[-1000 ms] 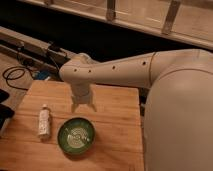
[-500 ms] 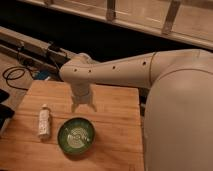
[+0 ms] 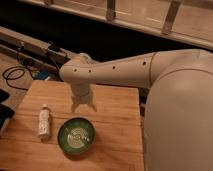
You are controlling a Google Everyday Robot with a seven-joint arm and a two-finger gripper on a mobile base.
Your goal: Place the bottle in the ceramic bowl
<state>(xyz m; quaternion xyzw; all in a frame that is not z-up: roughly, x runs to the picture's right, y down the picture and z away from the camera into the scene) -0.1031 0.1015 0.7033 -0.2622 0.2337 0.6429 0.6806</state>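
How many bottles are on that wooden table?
1. The bottle lies on the left side of the table, just left of the green ceramic bowl. The gripper hangs above the table behind the bowl, apart from the bottle. The arm could hide something small.

Open tabletop (image 3: pixel 115 125) between tool (image 3: pixel 83 107) and bottle (image 3: pixel 44 121), ceramic bowl (image 3: pixel 76 135) just beside.

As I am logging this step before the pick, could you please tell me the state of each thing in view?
bottle: lying on the wooden table, cap on, outside the bowl, not held.
ceramic bowl: upright, empty, beside the bottle.
gripper: above the table just behind the bowl, pointing down, fingers open, holding nothing.
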